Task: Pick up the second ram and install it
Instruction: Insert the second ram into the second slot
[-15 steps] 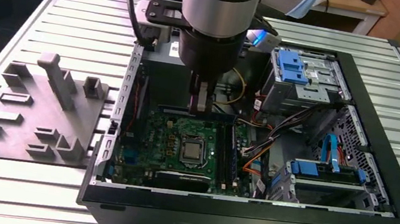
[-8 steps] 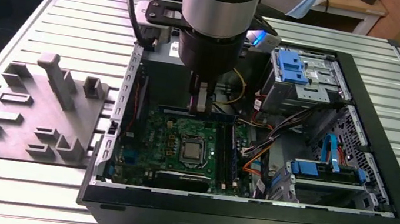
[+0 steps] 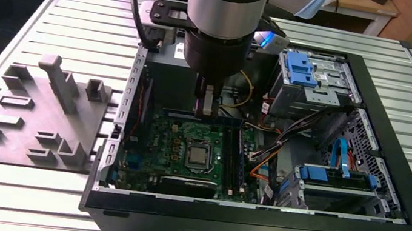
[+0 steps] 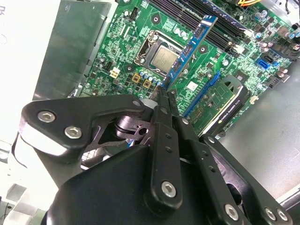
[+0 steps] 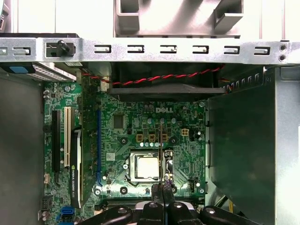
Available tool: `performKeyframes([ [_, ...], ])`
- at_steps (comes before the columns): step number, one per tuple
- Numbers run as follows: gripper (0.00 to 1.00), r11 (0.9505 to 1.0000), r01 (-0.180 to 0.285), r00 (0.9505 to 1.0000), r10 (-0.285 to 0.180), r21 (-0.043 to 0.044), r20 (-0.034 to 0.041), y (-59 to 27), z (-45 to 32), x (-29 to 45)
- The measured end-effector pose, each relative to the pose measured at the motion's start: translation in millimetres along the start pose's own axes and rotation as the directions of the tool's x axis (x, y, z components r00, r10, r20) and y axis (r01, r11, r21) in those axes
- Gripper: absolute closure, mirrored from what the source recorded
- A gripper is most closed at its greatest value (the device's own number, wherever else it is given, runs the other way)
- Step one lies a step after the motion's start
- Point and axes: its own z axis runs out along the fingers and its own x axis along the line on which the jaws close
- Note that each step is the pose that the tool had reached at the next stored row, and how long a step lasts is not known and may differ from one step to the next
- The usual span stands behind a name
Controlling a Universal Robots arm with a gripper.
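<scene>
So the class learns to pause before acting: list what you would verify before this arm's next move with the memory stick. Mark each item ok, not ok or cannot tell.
1. Grip: the tool is shut on the second ram. Ok.
2. Position over the memory slots: the stick hangs beside the CPU socket, not above the slots. Not ok.
3. Alignment: the stick lies crosswise to the slots, not parallel. Not ok.
4. A slot free, with its latches open: cannot tell.

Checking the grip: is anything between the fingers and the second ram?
Nothing: in the second wrist view the fingers are shut directly on the second ram, near its middle.
</scene>
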Motion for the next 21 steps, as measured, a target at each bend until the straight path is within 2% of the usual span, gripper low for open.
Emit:
performKeyframes([
  [2, 0.89, 0.9998, -0.020, 0.9998, 0.020, 0.0008, 0.0001, -0.1, 0.5, 0.0],
  [5, 0.89, 0.9973, -0.074, 0.9973, 0.074, 0.0026, -0.0001, 0.0, 1.3, 0.0],
  [10, 0.89, 0.9864, -0.164, 0.9864, 0.164, 0.0058, -0.0002, 0.0, 2.5, 0.1],
  [13, 0.89, 0.9760, -0.217, 0.9761, 0.217, 0.0077, -0.0002, 0.0, 2.7, 0.1],
  [16, 0.89, 0.9624, -0.271, 0.9625, 0.271, 0.0097, 0.0002, 0.0, 3.0, 0.1],
  [21, 0.89, 0.9342, -0.357, 0.9343, 0.357, 0.0127, 0.0008, 0.0, 3.3, 0.1],
])
